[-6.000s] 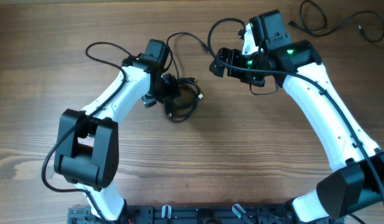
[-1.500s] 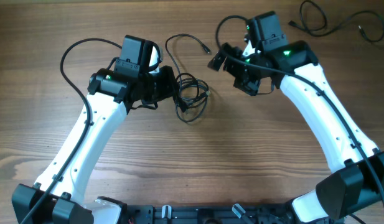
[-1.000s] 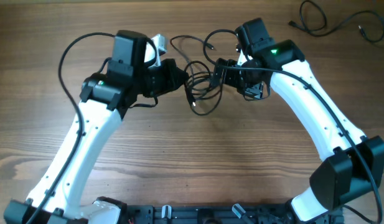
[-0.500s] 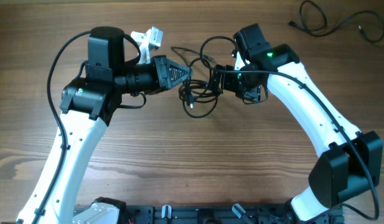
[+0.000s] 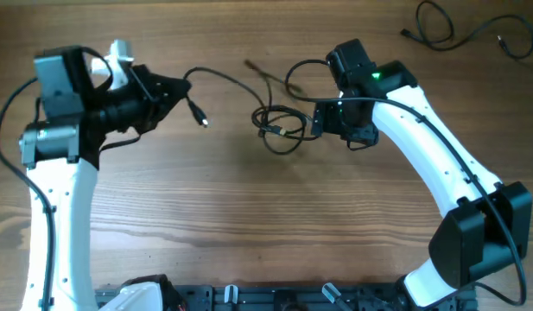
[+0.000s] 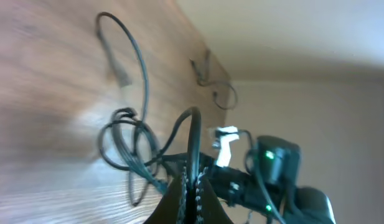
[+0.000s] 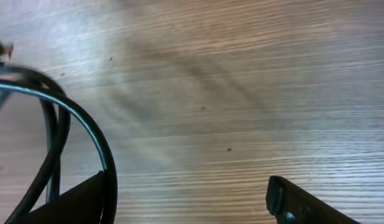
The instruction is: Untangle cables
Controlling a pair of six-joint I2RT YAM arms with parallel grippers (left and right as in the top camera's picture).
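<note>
Cables, thin black, loosely looped tangle

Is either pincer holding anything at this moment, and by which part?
The left pincer is shut on one cable, just short of its hanging plug. The right pincer stands open beside the coiled cables, with nothing clamped.
</note>
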